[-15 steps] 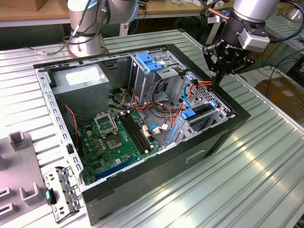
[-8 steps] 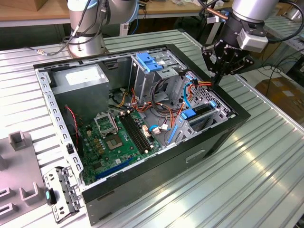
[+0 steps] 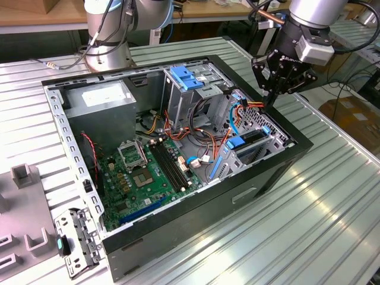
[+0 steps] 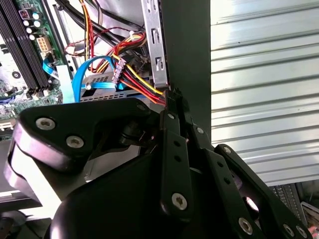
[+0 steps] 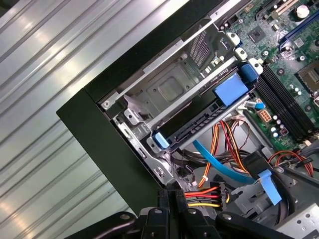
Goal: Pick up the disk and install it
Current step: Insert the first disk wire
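While the open computer case (image 3: 178, 154) lies on its side on the ribbed metal table (image 3: 332, 214), its inside is packed: 1 green motherboard (image 3: 142, 178), 1 grey power supply box (image 3: 104, 107) w/ white sticker, 1 tall metal bay (image 3: 196, 89) topped by a blue latch (image 3: 187, 77), plus bundles of red/yellow/orange wires (image 5: 224, 144) and a flat blue cable (image 5: 219, 162). The disk (image 5: 199, 124) sits edge-on in the lower drive cage (image 5: 169, 89) at the case corner, seen in the first wrist view w/ its light blue carrier rail showing at both ends; in the exterior view it shows as a dark slab w/ blue tabs (image 3: 249, 139). Most of its flat face is hidden by the cage walls, so its label can't be made out. The gripper (image 3: 270, 98) hangs over the case's rim near the wires, apart from the disk. Its black fingers (image 4: 174, 149) are nearly closed, a cable connector with red/yellow/orange wires held between them. Arm upper part is cut off at frame edge. A second arm base (image 3: 110, 35) stands behind the case. Loose grey brackets (image 3: 29, 237) lie at the exterior view's left.
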Robot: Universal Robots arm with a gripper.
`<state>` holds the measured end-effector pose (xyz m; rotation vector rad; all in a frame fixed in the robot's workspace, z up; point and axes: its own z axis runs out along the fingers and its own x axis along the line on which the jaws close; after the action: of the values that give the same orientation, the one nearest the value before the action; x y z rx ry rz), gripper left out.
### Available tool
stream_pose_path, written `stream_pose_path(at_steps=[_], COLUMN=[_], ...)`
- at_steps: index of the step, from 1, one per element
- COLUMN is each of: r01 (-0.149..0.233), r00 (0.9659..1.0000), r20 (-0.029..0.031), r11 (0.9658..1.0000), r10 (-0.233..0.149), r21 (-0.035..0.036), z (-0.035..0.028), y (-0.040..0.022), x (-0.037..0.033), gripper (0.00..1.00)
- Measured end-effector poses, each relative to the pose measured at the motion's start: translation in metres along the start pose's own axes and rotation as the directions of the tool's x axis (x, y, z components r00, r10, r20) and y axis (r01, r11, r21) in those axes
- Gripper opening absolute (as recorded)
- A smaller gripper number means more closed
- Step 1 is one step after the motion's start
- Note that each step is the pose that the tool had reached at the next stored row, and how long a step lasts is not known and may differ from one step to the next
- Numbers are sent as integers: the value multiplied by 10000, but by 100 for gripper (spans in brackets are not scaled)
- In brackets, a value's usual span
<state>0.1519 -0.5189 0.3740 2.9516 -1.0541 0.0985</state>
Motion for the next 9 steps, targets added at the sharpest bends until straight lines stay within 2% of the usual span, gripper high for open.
stream_pose_path(at_steps=[7, 9], r01=[-446, -703], r00=[9990, 9975], r20=[-7, -13], r11=[9990, 9975], r10=[446, 703], r21=[-27, -42], z=[-1, -1], y=[9, 10], x=[-10, -11], gripper=[16, 16])
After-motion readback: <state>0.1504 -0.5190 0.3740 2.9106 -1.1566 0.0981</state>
